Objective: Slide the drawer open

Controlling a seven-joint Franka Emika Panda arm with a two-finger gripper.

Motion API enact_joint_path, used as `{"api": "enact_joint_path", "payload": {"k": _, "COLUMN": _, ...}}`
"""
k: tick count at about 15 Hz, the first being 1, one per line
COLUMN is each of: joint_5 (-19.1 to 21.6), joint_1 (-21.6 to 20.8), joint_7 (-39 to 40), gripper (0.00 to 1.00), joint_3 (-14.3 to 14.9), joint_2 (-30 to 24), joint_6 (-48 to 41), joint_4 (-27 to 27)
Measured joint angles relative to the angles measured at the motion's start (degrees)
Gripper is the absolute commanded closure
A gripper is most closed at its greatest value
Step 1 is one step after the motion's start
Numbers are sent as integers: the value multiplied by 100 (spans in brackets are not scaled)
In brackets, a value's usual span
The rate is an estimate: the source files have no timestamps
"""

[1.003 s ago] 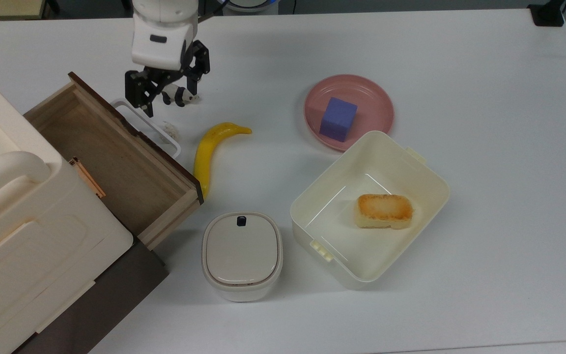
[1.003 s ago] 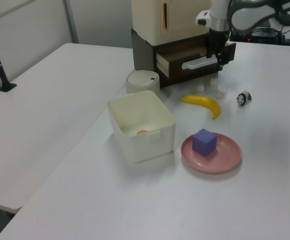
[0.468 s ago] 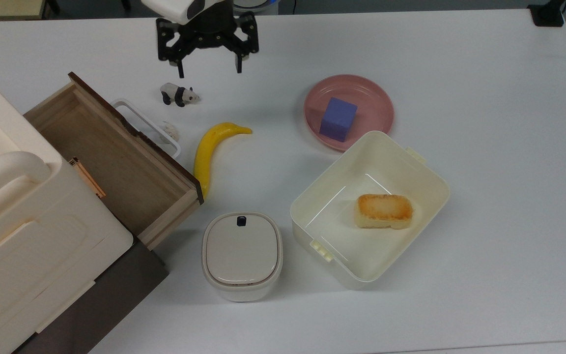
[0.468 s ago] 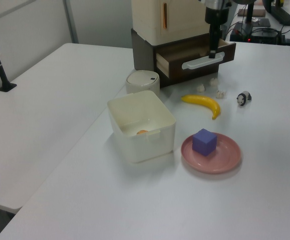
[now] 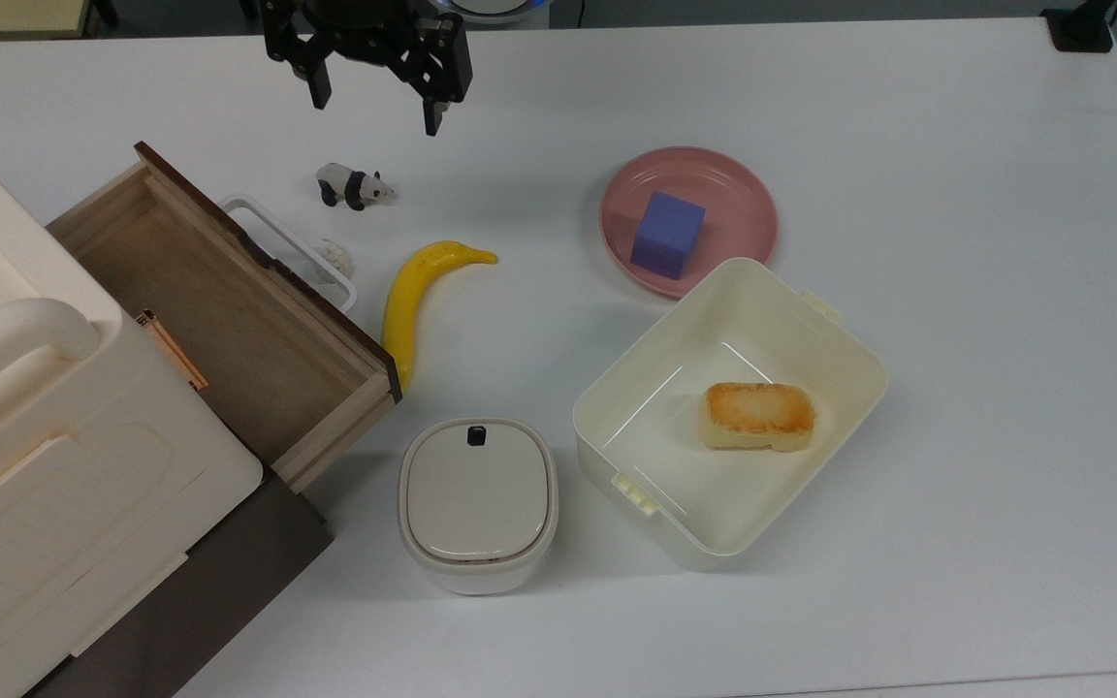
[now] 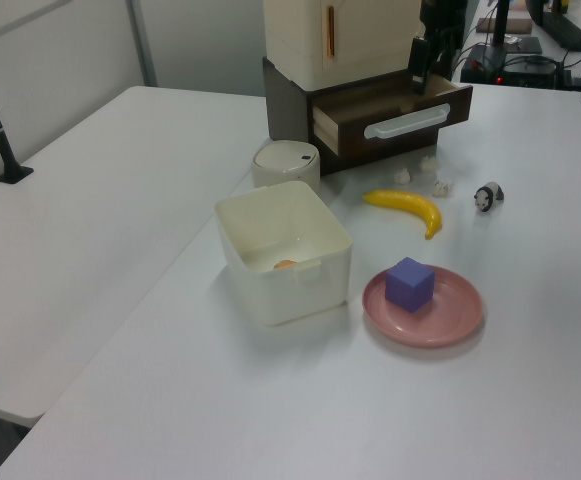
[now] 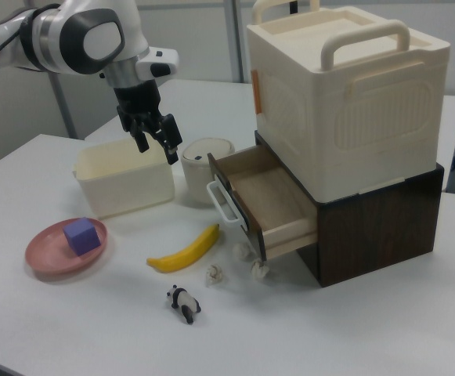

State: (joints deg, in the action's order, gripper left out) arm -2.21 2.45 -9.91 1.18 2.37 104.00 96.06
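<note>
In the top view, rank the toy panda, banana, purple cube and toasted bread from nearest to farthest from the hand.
The hand is at the top view's upper left.
1. Toy panda, just below it.
2. Banana, lower, beside the drawer.
3. Purple cube, to the right on the pink plate.
4. Toasted bread, lower right in the cream container.

Open table lies beside the drawer (image 5: 229, 310) toward the top view's top. A banana (image 5: 413, 291) and panda figure (image 5: 350, 186) crowd its front; a white lidded bin (image 5: 477, 502) stands near its corner.
</note>
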Motion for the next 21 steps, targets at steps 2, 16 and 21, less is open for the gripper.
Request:
{"api": "enact_joint_path", "payload": {"k": 2, "joint_5": 320, "joint_1": 38, "joint_7": 518, "gripper": 0, "joint_3": 2, "joint_2": 12, "joint_6": 0, "joint_4": 0}}
{"api": "enact_joint_path", "payload": {"k": 16, "joint_5": 403, "joint_1": 34, "joint_7": 819, "gripper": 0, "joint_3": -6, "joint_2": 137, "joint_6": -66, "joint_4": 2}}
{"api": "enact_joint_path", "payload": {"k": 21, "joint_5": 403, "joint_1": 33, "joint_7": 819, "gripper": 0, "joint_3": -6, "joint_2": 137, "joint_6": -66, "joint_4": 2}}
